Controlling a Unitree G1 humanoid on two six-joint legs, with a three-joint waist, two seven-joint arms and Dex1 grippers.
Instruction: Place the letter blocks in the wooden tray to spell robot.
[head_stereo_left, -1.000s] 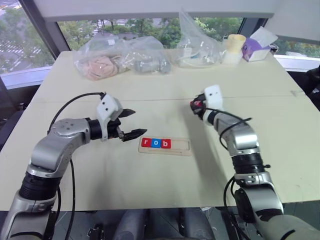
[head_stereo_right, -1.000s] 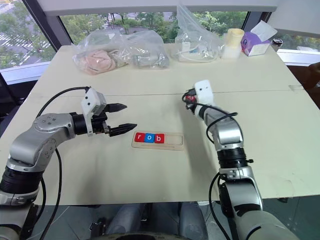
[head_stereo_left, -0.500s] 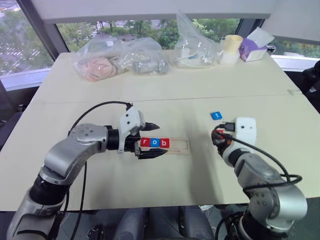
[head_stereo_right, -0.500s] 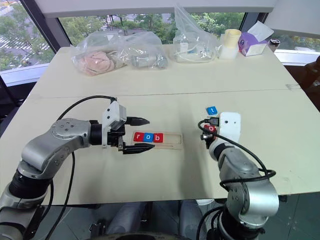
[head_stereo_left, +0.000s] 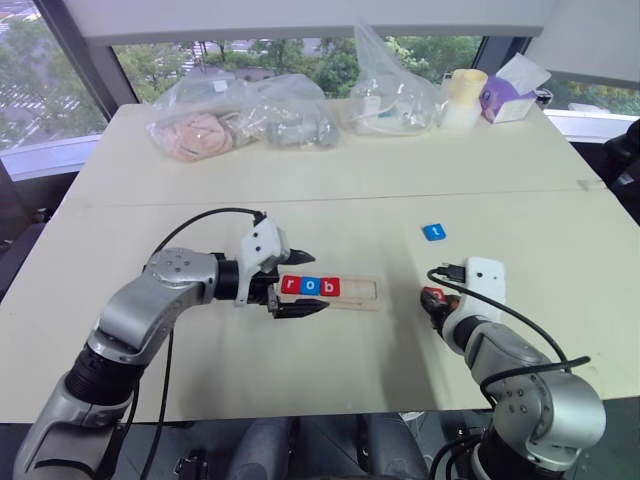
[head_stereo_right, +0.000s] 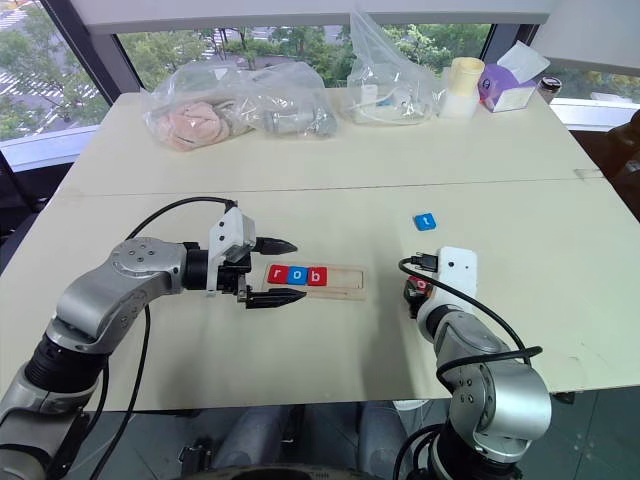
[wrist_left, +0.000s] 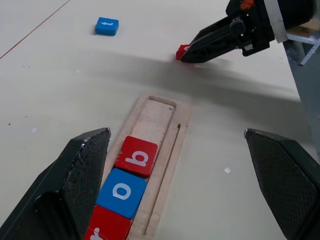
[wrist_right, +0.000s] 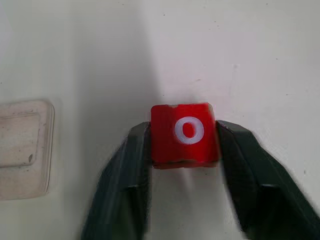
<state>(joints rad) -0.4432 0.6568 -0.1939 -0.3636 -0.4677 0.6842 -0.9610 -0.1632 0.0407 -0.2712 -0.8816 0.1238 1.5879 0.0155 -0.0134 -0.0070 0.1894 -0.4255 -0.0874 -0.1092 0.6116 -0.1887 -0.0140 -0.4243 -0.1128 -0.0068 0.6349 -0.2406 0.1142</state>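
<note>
The wooden tray (head_stereo_left: 365, 291) lies mid-table with a red r (head_stereo_left: 291, 285), a blue o (head_stereo_left: 309, 286) and a red b (wrist_left: 136, 156) side by side in its left half; its right half is bare. My left gripper (head_stereo_left: 318, 281) is open, its fingers straddling the tray's left end. A red o block (wrist_right: 184, 132) rests on the table right of the tray, and my right gripper (head_stereo_left: 432, 298) has its fingers against both sides of it. A blue t block (head_stereo_left: 433, 232) lies loose farther back on the table.
Clear plastic bags (head_stereo_left: 240, 115) holding soft items, a pale cup (head_stereo_left: 468, 95) and a purple-and-white box (head_stereo_left: 510, 92) stand along the table's far edge. A seam (head_stereo_left: 350, 198) crosses the tabletop behind the tray.
My right gripper drew back and sank to the table with the red o block, uncovering the blue t block. My left gripper moved right to the tray's left end.
</note>
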